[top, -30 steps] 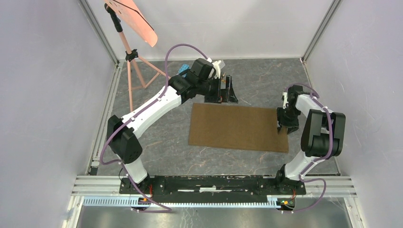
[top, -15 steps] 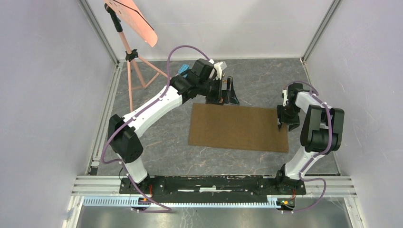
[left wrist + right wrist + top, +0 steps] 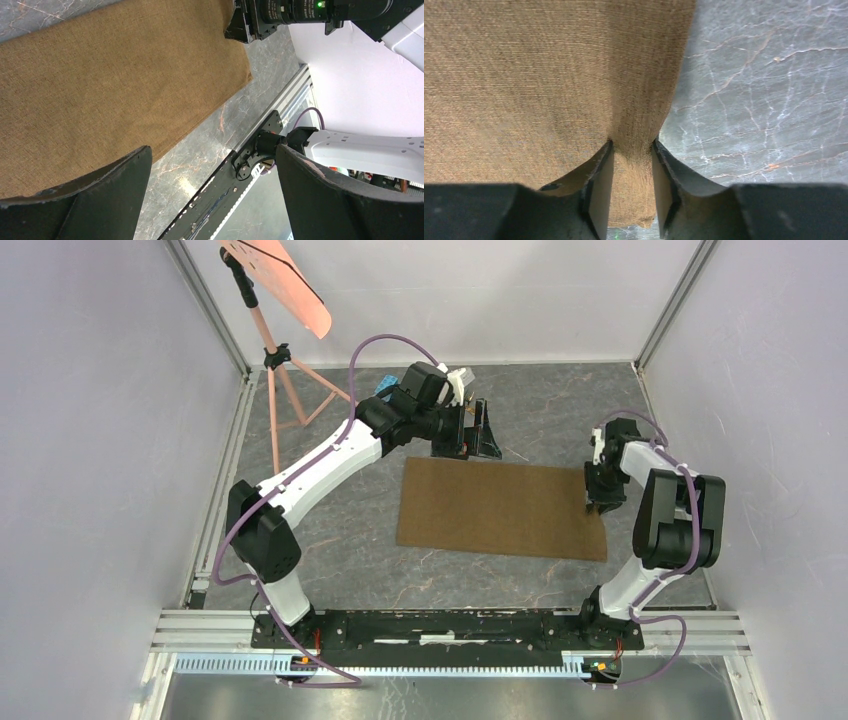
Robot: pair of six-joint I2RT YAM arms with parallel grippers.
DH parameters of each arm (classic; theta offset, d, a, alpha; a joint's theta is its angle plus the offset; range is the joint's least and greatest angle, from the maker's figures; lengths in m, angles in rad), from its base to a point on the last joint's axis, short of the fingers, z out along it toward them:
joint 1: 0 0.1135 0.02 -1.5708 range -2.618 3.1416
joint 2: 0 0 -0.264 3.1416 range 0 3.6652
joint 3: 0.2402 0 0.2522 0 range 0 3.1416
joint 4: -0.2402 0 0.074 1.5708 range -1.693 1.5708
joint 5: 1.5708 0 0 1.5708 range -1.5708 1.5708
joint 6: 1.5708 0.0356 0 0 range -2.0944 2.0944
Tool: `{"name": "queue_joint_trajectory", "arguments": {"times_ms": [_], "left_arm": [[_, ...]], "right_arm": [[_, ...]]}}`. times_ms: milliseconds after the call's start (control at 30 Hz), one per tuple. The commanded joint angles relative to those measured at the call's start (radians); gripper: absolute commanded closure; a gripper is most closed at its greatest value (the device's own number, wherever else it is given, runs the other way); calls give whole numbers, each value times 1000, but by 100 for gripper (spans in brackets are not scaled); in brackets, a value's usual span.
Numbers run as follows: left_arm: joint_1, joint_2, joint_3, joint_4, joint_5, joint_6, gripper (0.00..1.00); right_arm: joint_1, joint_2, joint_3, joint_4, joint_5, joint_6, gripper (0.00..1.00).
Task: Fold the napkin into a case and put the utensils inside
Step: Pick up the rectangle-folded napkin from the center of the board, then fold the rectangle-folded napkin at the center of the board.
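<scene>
The brown woven cloth napkin [image 3: 500, 508] lay flat in the middle of the grey marbled bench [image 3: 560, 410], the right claw [image 3: 631, 148] pinching a narrow ridge of cloth at its right edge while the left claw [image 3: 212, 151] hung wide open and empty just beyond its far edge, towards the left. With so little fabric caught, the pinch could slip free on lifting, or a one-sided pull could drag the whole napkin askew instead of folding it. The utensils could not be made out
</scene>
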Motion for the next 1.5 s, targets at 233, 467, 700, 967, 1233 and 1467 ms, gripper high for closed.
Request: {"name": "queue_joint_trajectory", "arguments": {"times_ms": [233, 467, 700, 967, 1233, 1467], "left_arm": [[9, 2, 1, 36, 43, 14, 0], [9, -5, 2, 37, 48, 13, 0], [9, -7, 0, 36, 42, 11, 0], [34, -24, 26, -5, -13, 46, 0], [119, -60, 39, -31, -62, 60, 0], [133, -72, 49, -52, -115, 83, 0]], "right_arm": [[61, 4, -95, 81, 167, -65, 94], [46, -67, -54, 41, 351, -78, 100], [49, -43, 23, 30, 609, -124, 100], [223, -58, 83, -56, 345, -42, 100], [445, -106, 53, -37, -125, 156, 100], [590, -61, 45, 103, -320, 358, 100]]}}
